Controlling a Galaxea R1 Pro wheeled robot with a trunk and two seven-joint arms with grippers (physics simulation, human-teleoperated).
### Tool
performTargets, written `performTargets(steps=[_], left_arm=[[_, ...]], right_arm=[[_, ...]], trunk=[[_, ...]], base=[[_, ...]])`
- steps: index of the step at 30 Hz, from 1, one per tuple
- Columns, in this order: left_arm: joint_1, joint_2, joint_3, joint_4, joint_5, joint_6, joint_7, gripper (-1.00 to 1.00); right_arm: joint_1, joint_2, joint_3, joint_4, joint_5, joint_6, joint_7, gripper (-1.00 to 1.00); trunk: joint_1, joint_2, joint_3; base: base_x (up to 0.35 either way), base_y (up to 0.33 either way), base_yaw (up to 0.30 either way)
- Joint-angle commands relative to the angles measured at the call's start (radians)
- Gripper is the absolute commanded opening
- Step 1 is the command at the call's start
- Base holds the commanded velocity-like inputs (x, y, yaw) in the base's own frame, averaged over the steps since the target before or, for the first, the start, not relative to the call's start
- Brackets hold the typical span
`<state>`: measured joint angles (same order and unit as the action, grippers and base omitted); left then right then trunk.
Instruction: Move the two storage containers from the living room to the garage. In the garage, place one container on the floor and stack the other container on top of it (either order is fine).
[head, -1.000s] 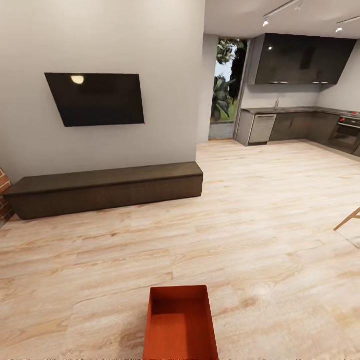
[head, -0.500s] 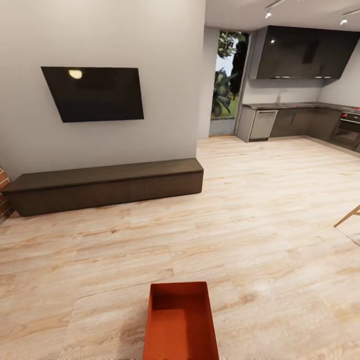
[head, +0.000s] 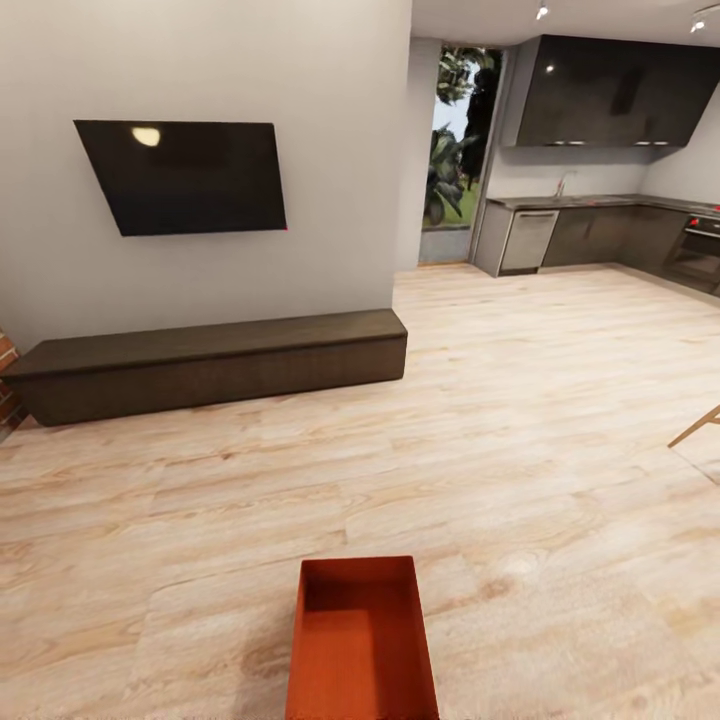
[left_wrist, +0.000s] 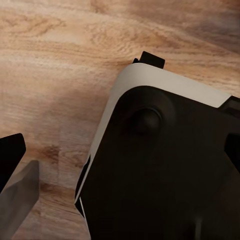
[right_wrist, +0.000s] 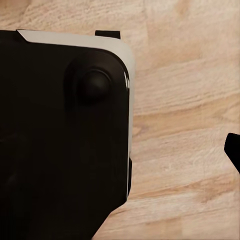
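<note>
One storage container (head: 362, 640), near end cut off below.

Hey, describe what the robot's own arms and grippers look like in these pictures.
Little of them shows. The left gripper has flat, matte black fingertips with angled ends, and a paler grey strip lies beside one. The right gripper shows one black pointed fingertip at the picture's edge. No cables or markings can be made out.
</note>
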<state>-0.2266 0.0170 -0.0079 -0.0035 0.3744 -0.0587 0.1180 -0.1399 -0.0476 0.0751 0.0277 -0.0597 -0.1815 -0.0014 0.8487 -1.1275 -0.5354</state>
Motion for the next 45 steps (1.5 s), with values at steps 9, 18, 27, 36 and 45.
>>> performTargets(steps=[9,18,27,36,45], left_arm=[[0.000,0.000,-0.001,0.000,0.005,-0.003,0.002,1.00],[0.000,0.000,-0.001,0.000,0.005,-0.003,0.002,1.00],[0.000,0.000,-0.001,0.000,0.006,-0.003,0.002,1.00],[0.000,-0.001,-0.001,0.000,0.005,-0.003,0.002,1.00],[0.000,0.000,0.000,0.000,0.006,-0.003,0.002,1.00]], right_arm=[[-0.001,0.000,0.008,0.003,-0.006,-0.007,0.000,1.00],[-0.001,0.000,0.008,0.003,-0.006,-0.007,0.000,1.00],[-0.001,0.000,0.008,0.003,-0.006,-0.007,0.000,1.00],[-0.001,0.000,0.008,0.003,-0.006,-0.007,0.000,1.00],[-0.001,0.000,0.008,0.003,-0.006,-0.009,0.000,1.00]], trunk=[[0.000,-0.001,-0.015],[0.000,-0.001,-0.030],[0.000,-0.001,-0.044],[0.000,-0.001,-0.058],[0.000,-0.001,-0.073]], base=[[0.000,0.000,0.000],[0.000,0.000,0.000],[0.000,0.000,0.000],[0.000,0.000,0.000],[0.000,0.000,0.000]])
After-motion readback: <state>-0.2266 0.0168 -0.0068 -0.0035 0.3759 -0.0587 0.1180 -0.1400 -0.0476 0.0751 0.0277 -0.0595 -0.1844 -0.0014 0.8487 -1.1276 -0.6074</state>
